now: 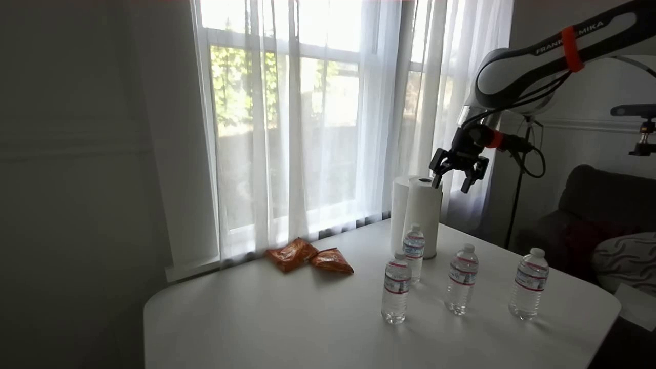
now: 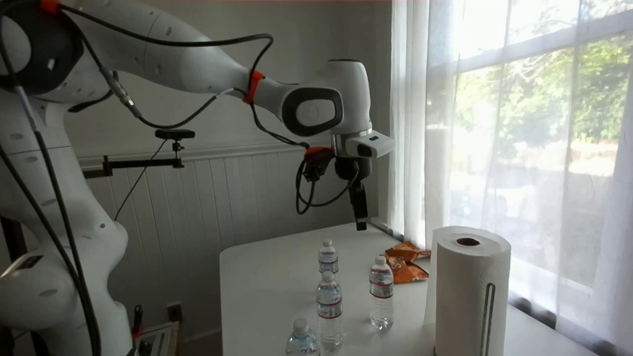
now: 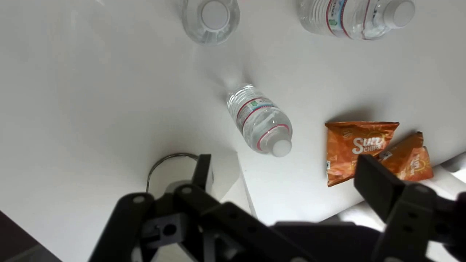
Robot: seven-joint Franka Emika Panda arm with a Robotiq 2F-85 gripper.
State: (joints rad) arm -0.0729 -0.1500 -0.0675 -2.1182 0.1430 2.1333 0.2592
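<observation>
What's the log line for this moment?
tool: open, empty, midair | water bottles: four, upright | chip bags: two, touching | paper towel roll: upright

- white arm, dark-rimmed oval cap
- orange band, white "FRANK" lettering, upper right, exterior view
- looping black cables
- black gripper, grey screw heads

white table: four bottles, two chip bags, paper towels.
</observation>
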